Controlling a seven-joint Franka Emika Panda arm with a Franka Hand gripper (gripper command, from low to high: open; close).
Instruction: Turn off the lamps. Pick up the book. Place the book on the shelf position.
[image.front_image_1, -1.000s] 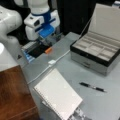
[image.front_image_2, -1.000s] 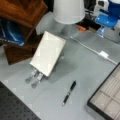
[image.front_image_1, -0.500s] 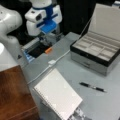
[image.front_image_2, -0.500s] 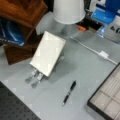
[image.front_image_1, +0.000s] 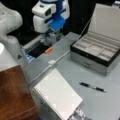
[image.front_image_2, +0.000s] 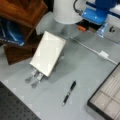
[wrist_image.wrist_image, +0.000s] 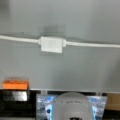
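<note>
Little has changed since the earlier frames: the arm has shifted only slightly above the bench's (image.front_image_1: 75, 67) far edge, and the book (image.front_image_1: 58, 96) has not moved. In a front view the end effector (image.front_image_1: 53, 37) hangs over the orange tab (image.front_image_1: 48, 50) beside a dark opening; whether its fingers are spread or closed cannot be told. The book lies toward that view's bottom, well apart from it, resting tilted on a metal stand (image.front_image_2: 35, 77), long axis diagonal, wire edge toward the shelf (image.front_image_1: 15, 95), which sits just beside it. The wrist view shows the white cable (wrist_image.wrist_image: 95, 45) and its inline switch (wrist_image.wrist_image: 51, 44) ahead; it shows neither book nor shelf. A pen (image.front_image_1: 93, 87) and grey box (image.front_image_1: 96, 53) lie apart.
</note>
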